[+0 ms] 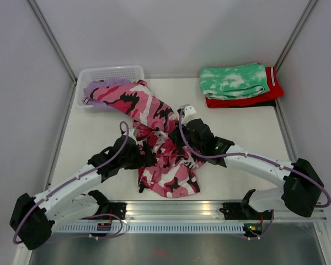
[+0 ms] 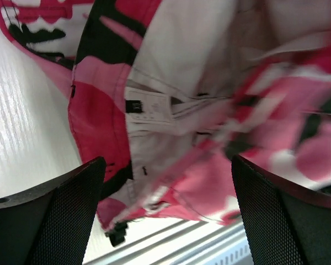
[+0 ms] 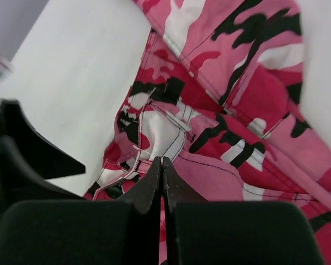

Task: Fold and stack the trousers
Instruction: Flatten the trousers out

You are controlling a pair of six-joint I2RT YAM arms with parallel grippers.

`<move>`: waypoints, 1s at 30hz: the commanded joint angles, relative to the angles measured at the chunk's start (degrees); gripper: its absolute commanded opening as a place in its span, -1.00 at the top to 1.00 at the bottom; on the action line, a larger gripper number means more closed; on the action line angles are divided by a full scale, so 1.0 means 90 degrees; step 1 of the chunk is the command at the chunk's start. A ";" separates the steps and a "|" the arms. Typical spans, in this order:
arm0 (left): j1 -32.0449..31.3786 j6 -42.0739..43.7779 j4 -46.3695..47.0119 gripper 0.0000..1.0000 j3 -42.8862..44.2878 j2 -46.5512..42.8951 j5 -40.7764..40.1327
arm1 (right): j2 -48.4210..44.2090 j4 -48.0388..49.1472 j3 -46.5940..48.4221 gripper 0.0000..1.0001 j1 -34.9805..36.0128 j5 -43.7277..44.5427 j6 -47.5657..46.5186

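A: Where is the camo pair being handled?
B: Bunched at the table centre. Left gripper is being held wide open; right gripper is clenched, grasp unclear.
A: Advice?
B: Waistband should be flattened first.

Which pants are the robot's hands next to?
The pink, white and black camouflage trousers, crumpled between the left gripper and right gripper. The plain lilac pair lies far back, at the white basket.
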 commanded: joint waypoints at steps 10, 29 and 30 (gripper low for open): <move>0.0146 -0.3806 0.0660 -0.98 -0.2007 -0.0851 -0.0328 | -0.0644 0.0735 -0.1064 1.00 -0.0412 0.0758 -0.0309; 0.0156 -0.4854 0.0510 -0.76 -0.2977 -0.1489 -0.0290 | -0.1033 0.1428 -0.1221 1.00 -0.0784 0.0562 0.0111; 0.0146 -0.4795 0.0590 -0.73 -0.2899 -0.1342 -0.0290 | -0.1112 0.1419 -0.1241 1.00 -0.0784 0.0630 0.0111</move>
